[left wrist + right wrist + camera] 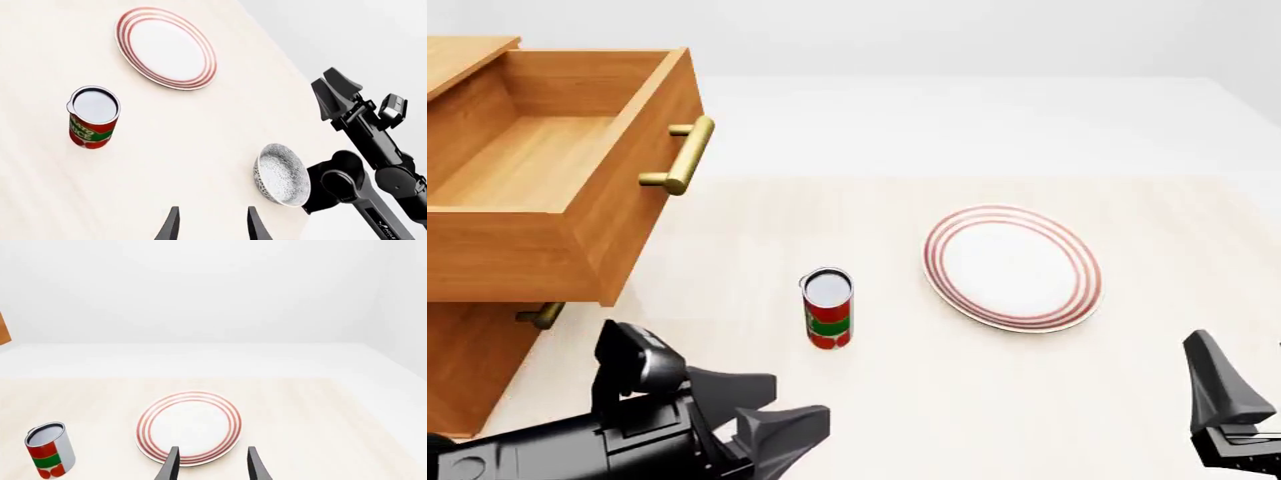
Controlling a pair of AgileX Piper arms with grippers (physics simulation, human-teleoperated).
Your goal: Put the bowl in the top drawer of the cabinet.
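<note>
The patterned bowl shows only in the left wrist view, on the table near its edge and right beside a link of the right arm. My left gripper is open and empty, a short way from the bowl and off to its side. In the front view the left gripper sits low at the front left. The top drawer of the cabinet is pulled out and empty, with its brass handle facing the table. My right gripper is open and empty, pointing at the plate.
A white plate with red rings lies right of centre. A red and green tomato sauce can stands upright mid-table between plate and cabinet. The lower drawer's handle shows under the open drawer. The right arm rises beside the bowl.
</note>
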